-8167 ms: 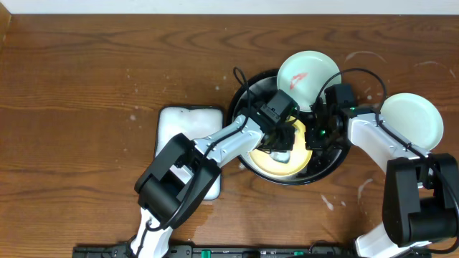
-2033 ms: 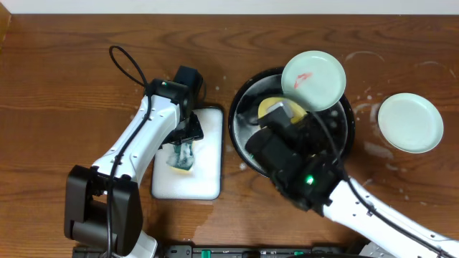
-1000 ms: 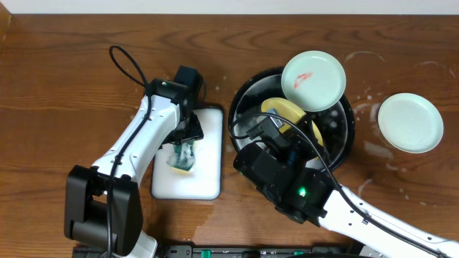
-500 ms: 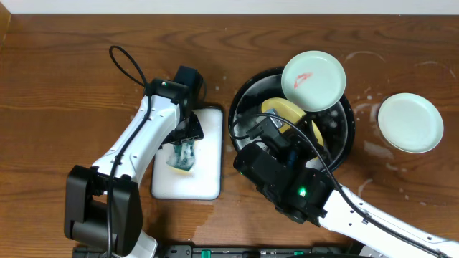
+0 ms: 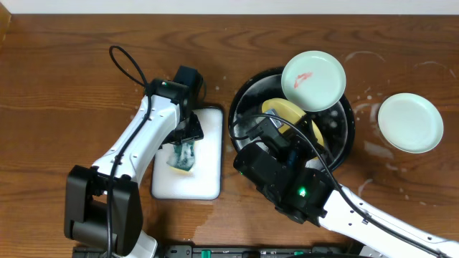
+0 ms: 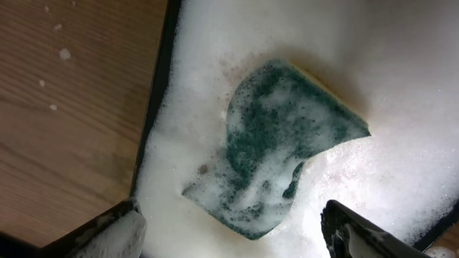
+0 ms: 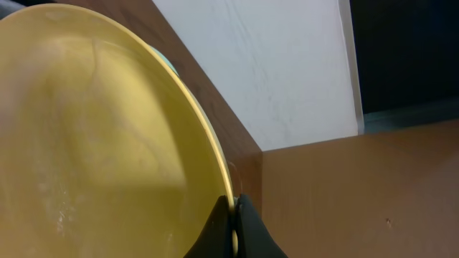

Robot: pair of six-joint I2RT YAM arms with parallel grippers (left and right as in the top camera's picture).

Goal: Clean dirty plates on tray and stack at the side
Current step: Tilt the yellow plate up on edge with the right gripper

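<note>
The right fingers [image 7: 242,231] are pinched tight on the rim of the yellow plate [image 5: 281,109], over the black tray [image 5: 346,136]. I'd carry it slowly to the clean green plate [image 5: 410,122] on the worktop, steering clear of the smeared plate [image 5: 313,80] propped on the tray's rim. The left fingers [image 5: 188,137] stand apart above the sponge [image 6: 287,143].

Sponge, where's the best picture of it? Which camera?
The left wrist view: the sponge lies mid-frame, green and foamy. Overhead shows it small, by the left gripper. The right wrist view shows the yellow plate, no sponge.
</note>
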